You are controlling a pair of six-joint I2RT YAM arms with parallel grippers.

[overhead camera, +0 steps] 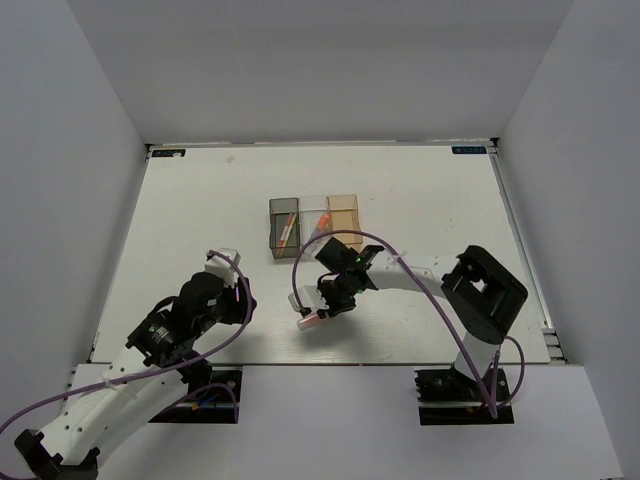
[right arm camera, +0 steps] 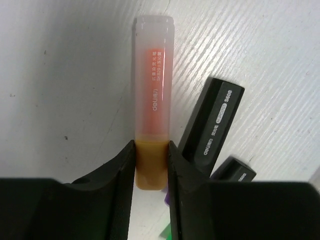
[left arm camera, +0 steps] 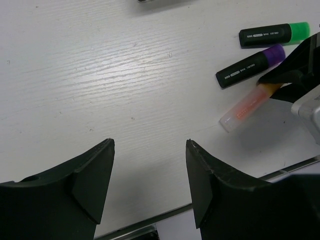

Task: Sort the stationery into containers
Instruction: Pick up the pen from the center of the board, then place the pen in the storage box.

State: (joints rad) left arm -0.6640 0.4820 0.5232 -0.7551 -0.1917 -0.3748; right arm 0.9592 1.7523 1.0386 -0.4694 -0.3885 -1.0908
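1. Three joined containers (overhead camera: 315, 225) sit mid-counter (overhead camera: 200, 200) in the top view. The clear middle box shows something orange and the dark box holds thin items. The right gripper (overhead camera: 320, 308) is low, just on the near side of them. Bare counter lies all round and the walls are well apart, so the route to the boxes looks free.
2. Left wrist view: the left gripper (left arm camera: 150, 142) is spread wide, holds nothing, and hangs over bare counter close to the near edge. The green-ended marker (left arm camera: 274, 35), purple-ended marker (left arm camera: 250, 66) and orange tube (left arm camera: 247, 107) lie to one side of it.
3. Right wrist view: the right gripper's fingers press both sides of the tube's orange cap, clamped on it. The tube lies flat on the counter.
   - The purple-ended marker lies closest at the tube's cap and slants away from its body, leaving more finger room there.
   - A straight lift should clear that marker.
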